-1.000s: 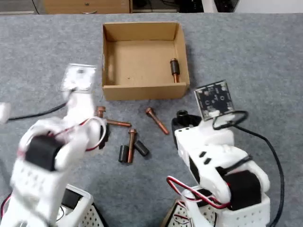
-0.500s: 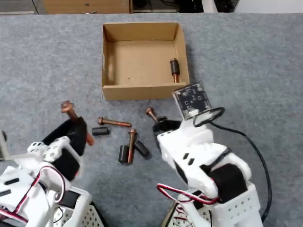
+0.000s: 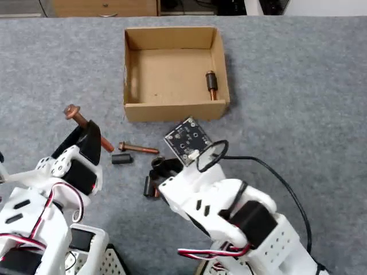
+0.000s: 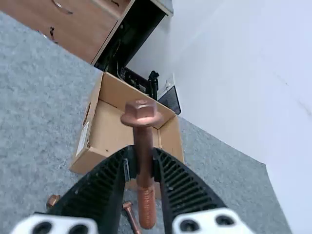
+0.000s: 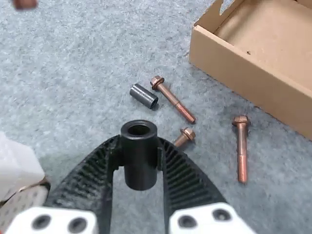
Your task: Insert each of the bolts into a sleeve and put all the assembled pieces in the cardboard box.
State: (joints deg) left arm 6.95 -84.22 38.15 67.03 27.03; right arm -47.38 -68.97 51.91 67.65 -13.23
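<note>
Each arm holds one part in front of the cardboard box [image 3: 172,112].

The left gripper [image 4: 141,152] has its jaws clamped on a copper bolt [image 4: 140,113] at the shank, head up. The right gripper [image 5: 139,145] has its jaws closed around a black sleeve [image 5: 139,165], bore up. The box sits toward the far edge of the grey tabletop [image 3: 298,86]. One assembled piece [image 3: 211,84] lies inside against the box's right wall. A loose bolt [image 3: 137,148] and a loose sleeve [image 3: 121,158] lie just before its front wall.
</note>
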